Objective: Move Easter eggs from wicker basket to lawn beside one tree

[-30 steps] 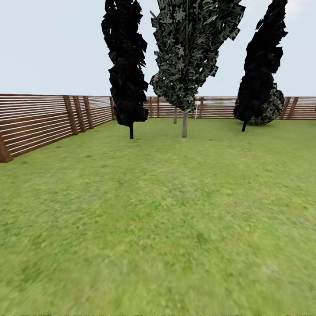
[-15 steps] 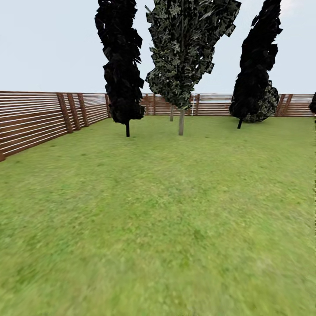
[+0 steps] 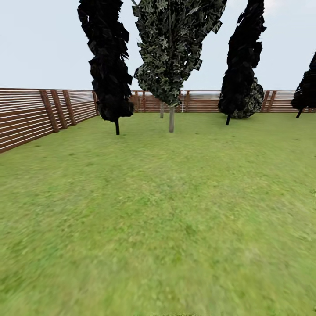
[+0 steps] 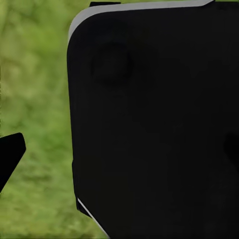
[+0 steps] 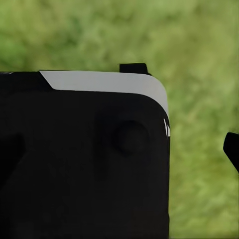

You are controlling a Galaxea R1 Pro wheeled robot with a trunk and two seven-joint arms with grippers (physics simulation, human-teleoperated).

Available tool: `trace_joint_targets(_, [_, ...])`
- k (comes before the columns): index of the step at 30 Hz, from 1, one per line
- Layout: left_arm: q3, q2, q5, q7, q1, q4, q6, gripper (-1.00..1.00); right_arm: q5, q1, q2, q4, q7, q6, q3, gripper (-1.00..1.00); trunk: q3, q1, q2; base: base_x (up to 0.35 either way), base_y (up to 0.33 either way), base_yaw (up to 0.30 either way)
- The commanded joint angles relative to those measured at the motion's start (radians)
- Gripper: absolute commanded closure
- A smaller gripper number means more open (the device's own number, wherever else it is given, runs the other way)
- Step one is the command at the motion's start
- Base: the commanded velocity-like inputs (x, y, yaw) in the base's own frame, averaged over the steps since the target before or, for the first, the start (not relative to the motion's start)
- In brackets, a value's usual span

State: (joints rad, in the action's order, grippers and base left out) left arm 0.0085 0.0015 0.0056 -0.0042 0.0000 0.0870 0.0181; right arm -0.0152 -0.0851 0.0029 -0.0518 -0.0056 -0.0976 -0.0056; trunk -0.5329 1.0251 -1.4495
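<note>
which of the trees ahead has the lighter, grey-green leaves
The middle tree, with the pale grey trunk, standing between two others. The tree to its left and the tree to its right have near-black foliage and thin dark trunks.

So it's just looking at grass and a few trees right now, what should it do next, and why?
Probably keep turning to look around. The head view holds open lawn, thin-trunked dark trees and the slatted fence, with no basket or eggs among them, so there is nothing yet to drive toward or reach for.
</note>
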Motion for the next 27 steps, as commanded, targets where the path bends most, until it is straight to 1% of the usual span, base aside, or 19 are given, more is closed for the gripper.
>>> trace_joint_targets(1, [0.001, 0.0, 0.001, 0.0, 0.0, 0.0, 0.002, -1.0, -0.002, -0.001, 0.0, 0.001, -0.001, -0.004, -0.001, -1.0, -0.002, 0.0, 0.0, 0.0, 0.0, -0.165])
trace_joint_targets(5, [0.001, 0.0, 0.001, 0.0, 0.0, 0.0, 0.002, -1.0, -0.002, -0.001, -0.001, 0.001, -0.001, -0.003, -0.001, -1.0, -0.007, 0.0, 0.0, 0.0, 0.0, -0.159])
trace_joint_targets(12, [0.001, 0.0, 0.001, 0.0, 0.0, 0.0, 0.002, -1.0, 0.002, -0.001, 0.0, 0.0, -0.005, -0.002, 0.001, -1.0, -0.008, 0.0, 0.0, 0.0, 0.0, -0.025])
trace_joint_targets(16, [0.001, 0.0, 0.001, 0.0, 0.0, 0.0, 0.002, -1.0, -0.003, -0.001, 0.0, 0.0, -0.007, -0.003, 0.0, -1.0, -0.013, 0.0, 0.0, 0.0, 0.0, -0.088])
trace_joint_targets(27, [0.0, 0.0, 0.001, 0.0, 0.0, 0.001, 0.003, -1.0, -0.002, -0.001, -0.003, 0.0, -0.004, -0.004, -0.001, -1.0, -0.028, 0.0, 0.0, 0.0, 0.0, -0.169])
